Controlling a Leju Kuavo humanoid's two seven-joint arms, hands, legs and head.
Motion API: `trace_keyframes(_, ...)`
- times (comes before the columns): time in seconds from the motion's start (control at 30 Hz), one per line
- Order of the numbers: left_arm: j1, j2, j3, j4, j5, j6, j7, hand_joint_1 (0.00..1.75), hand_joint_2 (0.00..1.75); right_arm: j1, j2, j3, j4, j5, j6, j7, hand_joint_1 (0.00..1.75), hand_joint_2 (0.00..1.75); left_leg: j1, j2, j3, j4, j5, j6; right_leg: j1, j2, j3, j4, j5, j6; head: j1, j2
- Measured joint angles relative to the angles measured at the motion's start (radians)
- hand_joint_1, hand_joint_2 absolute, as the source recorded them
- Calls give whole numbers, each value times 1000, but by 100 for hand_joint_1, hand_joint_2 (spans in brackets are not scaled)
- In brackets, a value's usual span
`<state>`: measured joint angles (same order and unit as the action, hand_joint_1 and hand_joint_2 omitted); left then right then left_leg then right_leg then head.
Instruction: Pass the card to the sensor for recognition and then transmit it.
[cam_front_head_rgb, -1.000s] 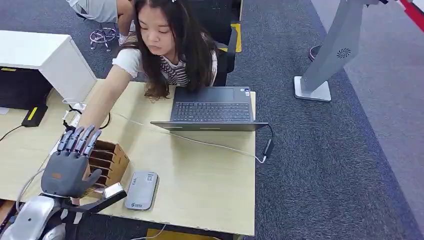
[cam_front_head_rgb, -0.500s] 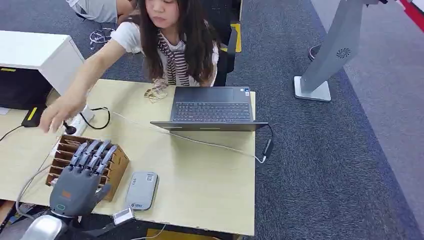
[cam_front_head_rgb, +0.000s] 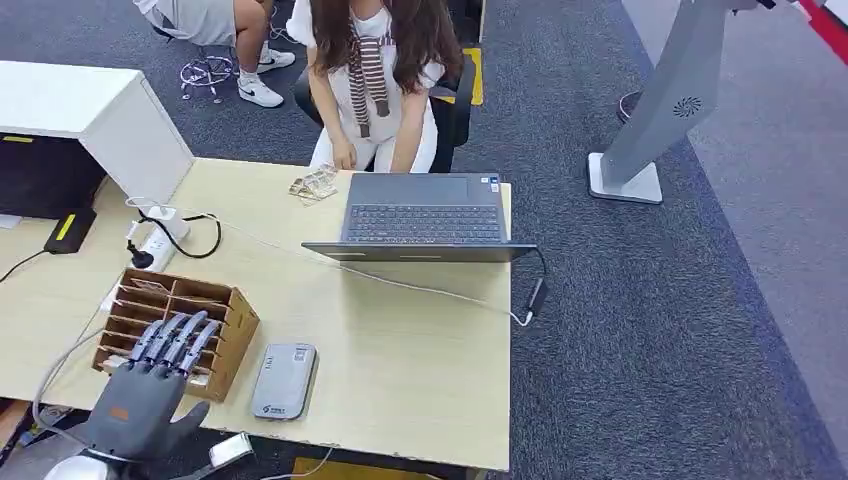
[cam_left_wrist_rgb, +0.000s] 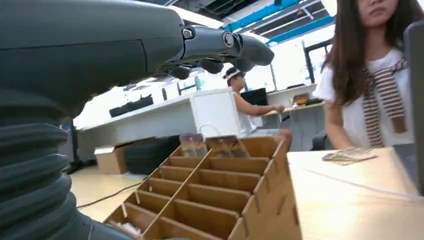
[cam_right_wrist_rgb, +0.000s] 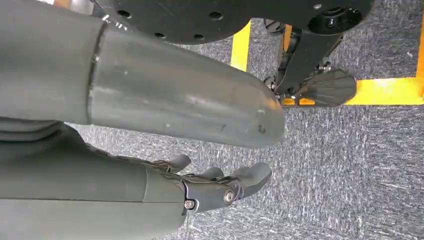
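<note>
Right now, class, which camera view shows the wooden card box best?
The head view: the whole wooden card box and its dividers show from above. The left wrist view has it up close, but cut off at the bottom. The right wrist view faces the floor.

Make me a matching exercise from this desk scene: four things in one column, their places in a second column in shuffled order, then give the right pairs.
Things:
1. wooden organizer
2. grey card reader
3. laptop
4. left hand

Places:
A. far side of the desk, in front of the seated person
B. near desk edge, over the organizer's near side
C. flat on the desk, beside the organizer
D. left part of the desk, near the white power strip

Pairs: 1-D, 2-C, 3-A, 4-B
</note>
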<state>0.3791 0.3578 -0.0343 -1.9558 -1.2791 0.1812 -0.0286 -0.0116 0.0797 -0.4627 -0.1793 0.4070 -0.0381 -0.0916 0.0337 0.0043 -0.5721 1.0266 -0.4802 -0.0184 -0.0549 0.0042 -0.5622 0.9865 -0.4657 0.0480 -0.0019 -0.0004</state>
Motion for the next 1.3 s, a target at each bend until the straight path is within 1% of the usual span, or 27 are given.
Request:
trace_keyframes(0.27,-3,-75,113,73,1,41,-22,0,175,1,0,-5,0,12,2,-1,0,0,0,0,0,0,0,0,0,0,0,0,0,0,0,0)
trace_keyframes(0.53,-21,-123,185,128,-2,52,-45,0,175,1,0,-5,0,21,2,4,0,0,0,0,0,0,0,0,0,0,0,0,0,0,0,0)
trace_keyframes(0.8,-22,-127,189,133,-2,52,-47,0,175,1,0,-5,0,21,2,4,0,0,0,0,0,0,0,0,0,0,0,0,0,0,0,0)
trace_keyframes(0.9,-28,-135,198,144,-3,53,-52,0,175,1,0,-5,0,21,2,4,0,0,0,0,0,0,0,0,0,0,0,0,0,0,0,0)
trace_keyframes(1.0,-44,-155,228,175,-5,56,-56,0,175,1,0,-5,0,31,3,5,0,0,0,0,0,0,0,0,0,0,0,0,0,0,0,0)
trace_keyframes(1.3,-70,-160,296,207,-1,58,-69,0,175,1,0,-5,0,39,8,8,0,0,0,0,0,0,0,0,0,0,0,0,0,0,0,0)
